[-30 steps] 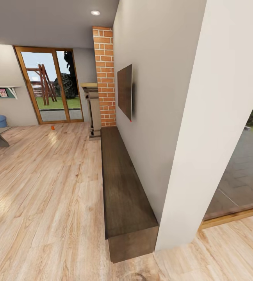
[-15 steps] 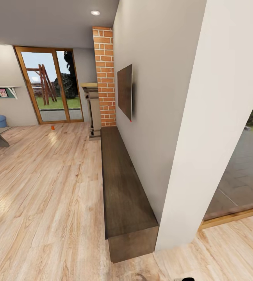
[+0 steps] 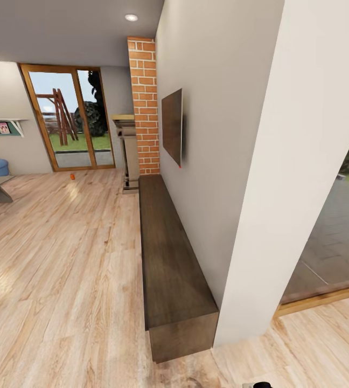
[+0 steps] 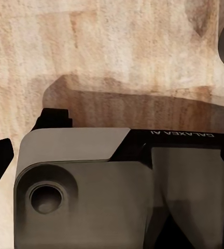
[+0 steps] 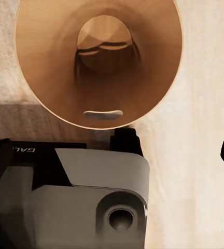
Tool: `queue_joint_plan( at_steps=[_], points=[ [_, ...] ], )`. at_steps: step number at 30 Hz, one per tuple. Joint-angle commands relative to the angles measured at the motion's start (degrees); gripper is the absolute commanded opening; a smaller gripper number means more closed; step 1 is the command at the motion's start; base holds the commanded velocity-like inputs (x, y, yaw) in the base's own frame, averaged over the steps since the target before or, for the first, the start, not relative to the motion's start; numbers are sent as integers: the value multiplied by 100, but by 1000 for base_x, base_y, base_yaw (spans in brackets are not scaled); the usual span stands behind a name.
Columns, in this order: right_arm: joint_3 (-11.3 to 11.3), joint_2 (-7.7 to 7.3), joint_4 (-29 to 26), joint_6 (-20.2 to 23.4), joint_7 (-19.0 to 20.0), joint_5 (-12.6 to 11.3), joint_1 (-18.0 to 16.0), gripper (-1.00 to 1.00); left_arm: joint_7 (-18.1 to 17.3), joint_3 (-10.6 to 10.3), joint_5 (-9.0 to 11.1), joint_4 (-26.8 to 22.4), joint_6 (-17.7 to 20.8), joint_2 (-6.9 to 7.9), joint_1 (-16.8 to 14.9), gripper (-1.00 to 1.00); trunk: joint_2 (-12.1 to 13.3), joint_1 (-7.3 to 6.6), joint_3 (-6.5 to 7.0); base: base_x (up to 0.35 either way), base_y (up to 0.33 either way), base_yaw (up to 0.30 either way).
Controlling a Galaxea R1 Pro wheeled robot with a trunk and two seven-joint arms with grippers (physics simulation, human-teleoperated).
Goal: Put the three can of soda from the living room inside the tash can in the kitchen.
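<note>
Pointing down, right gripper (image 5: 130, 136) over the tash can (image 5: 44, 78); 1 can of soda (image 3: 72, 176) possibly far off; finger spread unclear.

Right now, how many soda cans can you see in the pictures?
1. A small orange can stands on the wooden floor far ahead, near the glass door. Other cans may be hidden outside these views.
</note>
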Motion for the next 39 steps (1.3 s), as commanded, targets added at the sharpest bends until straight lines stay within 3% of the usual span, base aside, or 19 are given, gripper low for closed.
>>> queue_joint_plan(
  at_steps=[1,8,17,22,32,39],
  points=[
    [0,-1,0,0,1,0,0,100,0,0,0,-1,0,0,0,100,0,0,0,0,0,-2],
    [1,-42,102,-59,2,1,0,100,0,0,0,-1,0,0,0,100,0,0,0,0,0,-1],
    [-24,-230,753,-705,-49,-5,0,100,0,0,0,1,-5,0,0,100,0,0,0,0,0,0],
    [-50,-303,802,-795,-55,4,-8,100,0,0,0,-2,-3,-4,0,100,0,0,0,0,0,0],
    [-61,-470,804,-821,-57,17,-519,100,16,-1,0,3,-1,-56,0,100,0,0,0,0,0,0],
    [-62,-492,803,-826,-61,25,-733,100,17,0,-2,5,-6,-68,0,100,0,0,0,0,0,0]
  ],
)
